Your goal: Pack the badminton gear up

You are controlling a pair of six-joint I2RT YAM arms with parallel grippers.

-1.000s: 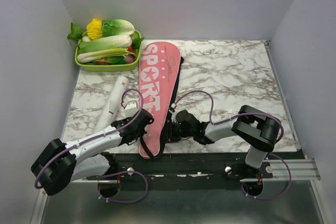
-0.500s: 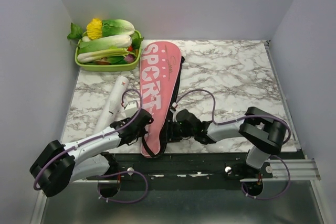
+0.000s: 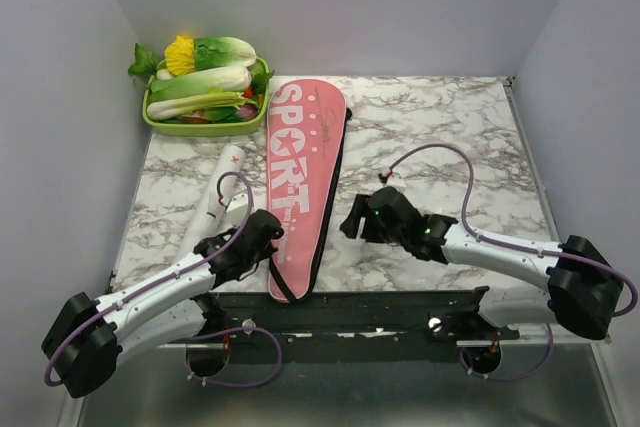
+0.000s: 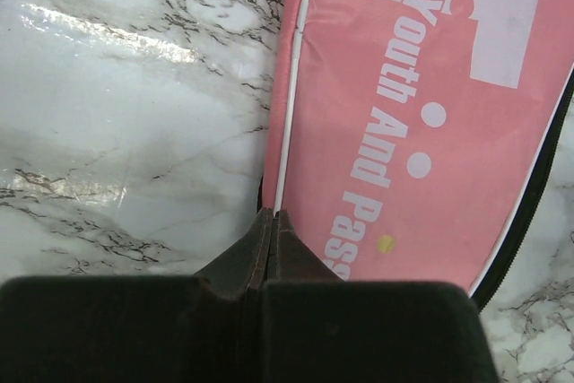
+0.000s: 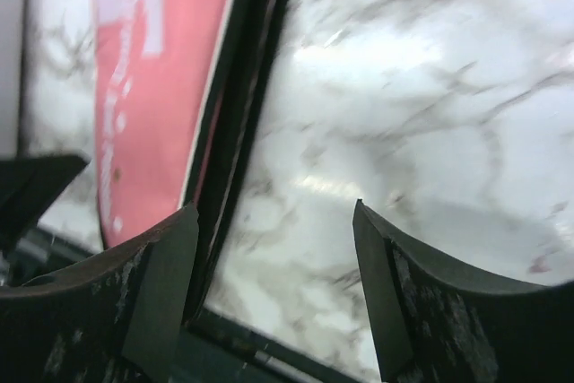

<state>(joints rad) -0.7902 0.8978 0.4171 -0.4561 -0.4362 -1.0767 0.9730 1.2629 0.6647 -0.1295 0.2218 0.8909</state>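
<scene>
The long pink cover (image 3: 300,172) with white "SPORT" lettering lies flat, lengthwise on the marble table. My left gripper (image 3: 268,237) sits at its near left edge. In the left wrist view the gripper (image 4: 271,217) is shut, tips pinched on the cover's (image 4: 430,114) white-piped edge. My right gripper (image 3: 352,219) is open and empty above bare marble, right of the cover's black zip edge (image 5: 238,132). It also shows in the right wrist view (image 5: 273,211). A long white tube (image 3: 213,202) lies left of the cover. Rackets and shuttlecocks are out of view.
A green tray (image 3: 152,119) of leafy vegetables stands at the back left corner. The table's near edge (image 5: 269,347) with a dark rail is just below my right gripper. Grey walls close in three sides.
My right gripper has let go at the cover's right edge and drawn back to the right, its arm stretched out low. The cover's near part has settled flat. My left gripper rose slightly.
</scene>
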